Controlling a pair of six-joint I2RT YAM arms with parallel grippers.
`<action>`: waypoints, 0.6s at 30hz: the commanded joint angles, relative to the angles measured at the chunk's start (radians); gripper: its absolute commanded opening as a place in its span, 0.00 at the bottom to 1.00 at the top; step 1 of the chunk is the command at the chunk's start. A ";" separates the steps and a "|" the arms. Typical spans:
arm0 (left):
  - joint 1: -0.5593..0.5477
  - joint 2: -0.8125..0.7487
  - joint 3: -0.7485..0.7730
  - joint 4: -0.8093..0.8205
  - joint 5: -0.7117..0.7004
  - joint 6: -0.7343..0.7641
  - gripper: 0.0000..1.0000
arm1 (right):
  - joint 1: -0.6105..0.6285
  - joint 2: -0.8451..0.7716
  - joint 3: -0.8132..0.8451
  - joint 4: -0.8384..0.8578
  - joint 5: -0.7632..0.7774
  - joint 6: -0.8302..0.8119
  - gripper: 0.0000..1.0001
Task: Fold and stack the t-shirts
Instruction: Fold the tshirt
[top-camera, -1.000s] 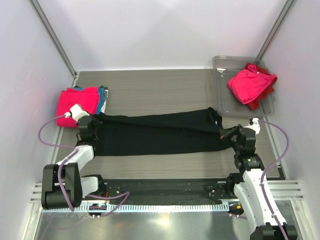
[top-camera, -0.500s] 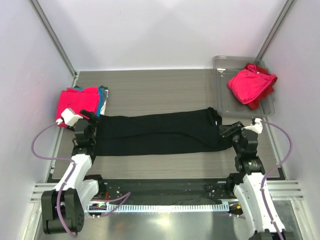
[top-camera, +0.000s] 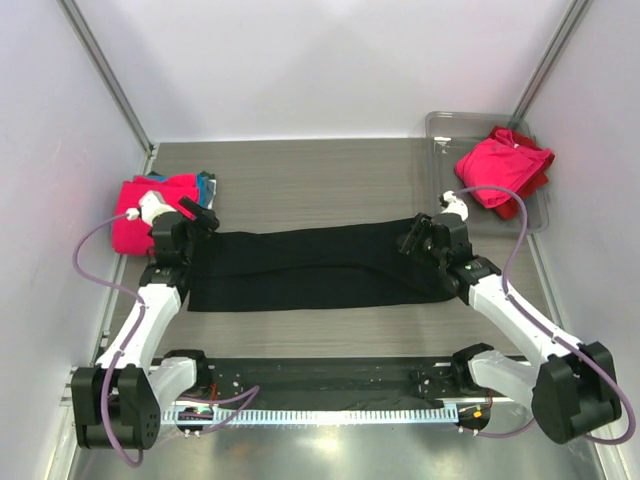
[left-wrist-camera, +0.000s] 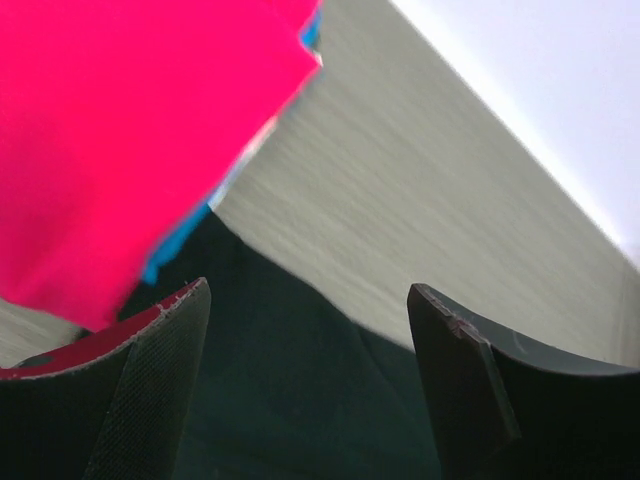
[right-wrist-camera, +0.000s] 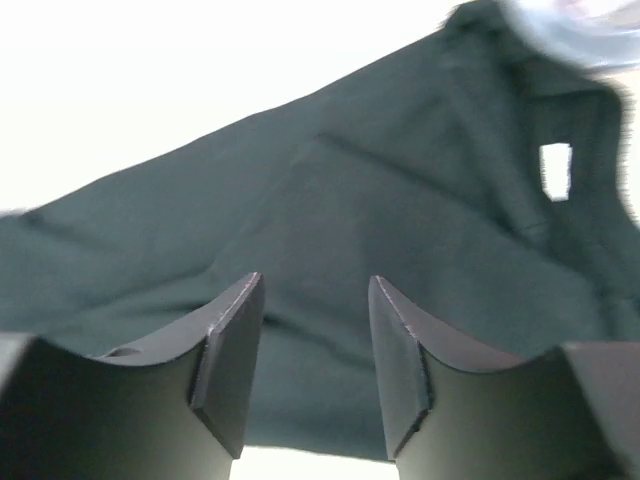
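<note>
A large black t-shirt lies folded into a long strip across the middle of the table. My left gripper hangs open just above its left end, beside a folded pink t-shirt with a teal one under it. In the left wrist view the left gripper is empty, with black cloth below and the pink shirt to the left. My right gripper stands open over the shirt's right end. In the right wrist view the right gripper holds nothing above the black shirt.
A clear grey tray stands at the back right, holding a crumpled pink t-shirt on top of a red one. Walls close in the table on the left, back and right.
Both grippers have opened and let go of the black shirt's ends. The left one rose toward the pink stack. The right arm swung inward over the shirt's right end.
</note>
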 joint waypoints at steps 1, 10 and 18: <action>-0.080 0.046 0.071 -0.047 0.072 -0.014 0.80 | 0.002 0.044 0.042 0.005 0.198 0.011 0.53; -0.298 0.381 0.325 -0.183 0.255 0.139 0.77 | 0.002 -0.059 -0.090 -0.095 0.388 0.285 0.55; -0.331 0.621 0.427 -0.271 0.360 0.134 0.73 | 0.000 -0.142 -0.213 -0.219 0.428 0.477 0.49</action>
